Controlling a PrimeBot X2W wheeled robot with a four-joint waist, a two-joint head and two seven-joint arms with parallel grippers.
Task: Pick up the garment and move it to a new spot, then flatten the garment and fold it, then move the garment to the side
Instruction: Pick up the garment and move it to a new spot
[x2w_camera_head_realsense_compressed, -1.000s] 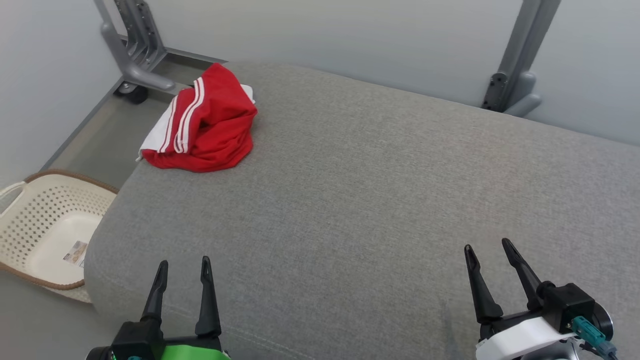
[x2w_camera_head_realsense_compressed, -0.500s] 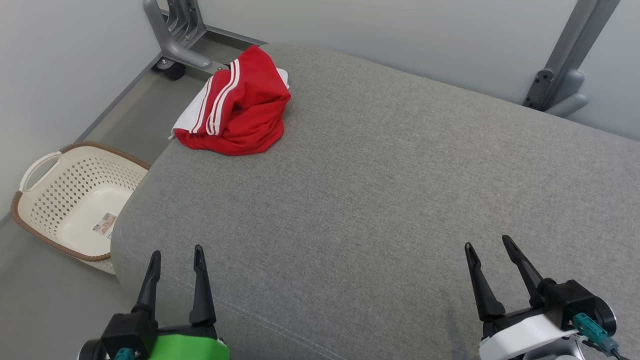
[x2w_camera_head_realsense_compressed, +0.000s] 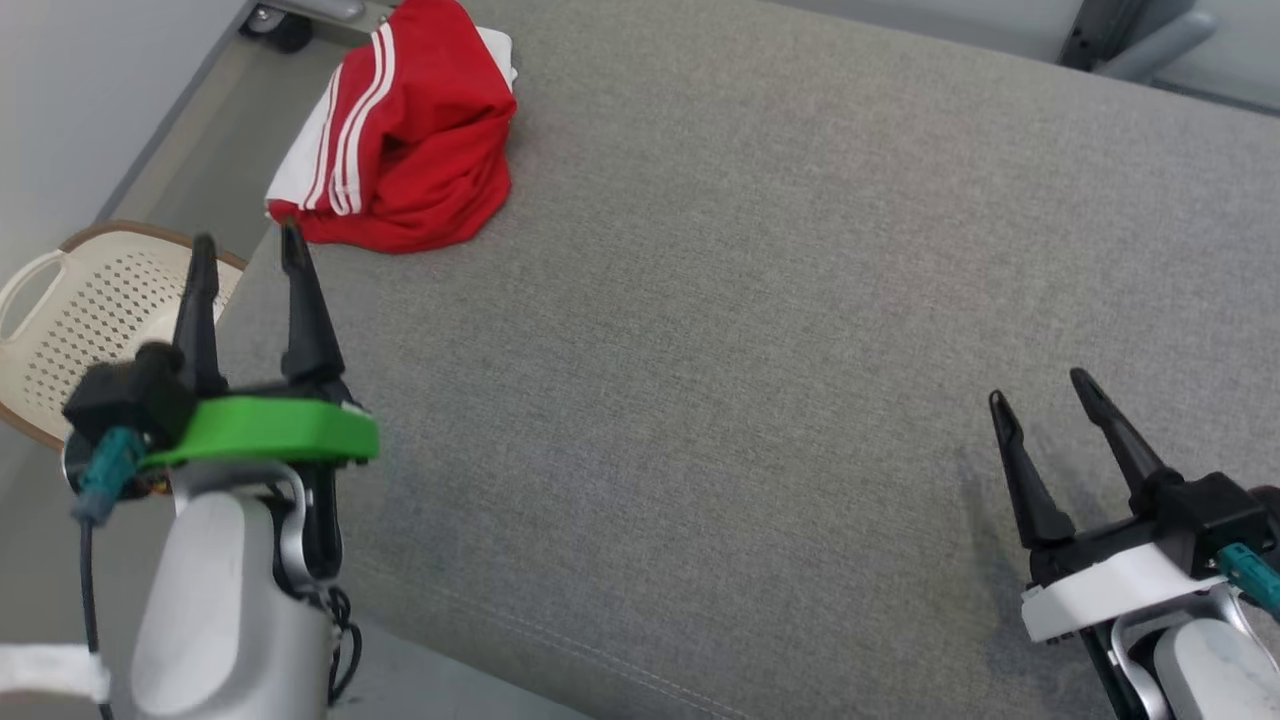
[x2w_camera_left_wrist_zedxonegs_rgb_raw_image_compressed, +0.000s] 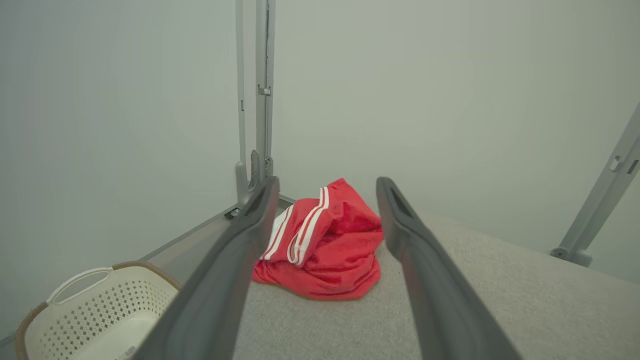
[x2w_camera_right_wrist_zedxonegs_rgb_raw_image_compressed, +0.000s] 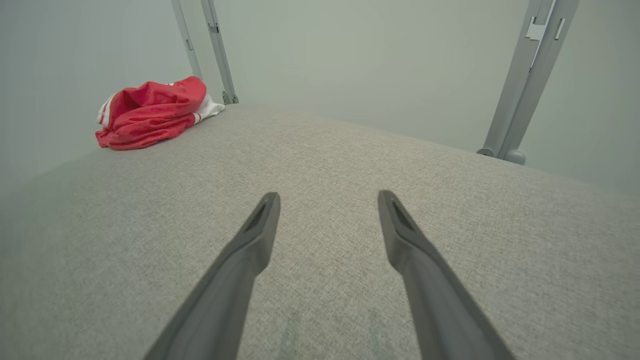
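Note:
A crumpled red garment (x2w_camera_head_realsense_compressed: 410, 150) with white side stripes lies bunched at the far left corner of the grey cushioned surface (x2w_camera_head_realsense_compressed: 760, 330). It also appears between my left fingers in the left wrist view (x2w_camera_left_wrist_zedxonegs_rgb_raw_image_compressed: 325, 245) and far off in the right wrist view (x2w_camera_right_wrist_zedxonegs_rgb_raw_image_compressed: 150, 112). My left gripper (x2w_camera_head_realsense_compressed: 245, 245) stands open and empty near the surface's left edge, pointing at the garment and a short way from it. At the right front, my right gripper (x2w_camera_head_realsense_compressed: 1040, 395) is open and empty above the fabric.
A cream perforated laundry basket (x2w_camera_head_realsense_compressed: 70, 310) sits on the floor left of the surface, also in the left wrist view (x2w_camera_left_wrist_zedxonegs_rgb_raw_image_compressed: 100, 315). Grey metal frame posts (x2w_camera_left_wrist_zedxonegs_rgb_raw_image_compressed: 257, 100) stand against the pale walls behind. The cushion's rounded front edge (x2w_camera_head_realsense_compressed: 560, 640) runs below my arms.
The head camera has tilted down and shifted. My left arm has risen and reached forward toward the garment. The right gripper has come down a little. The garment lies as before.

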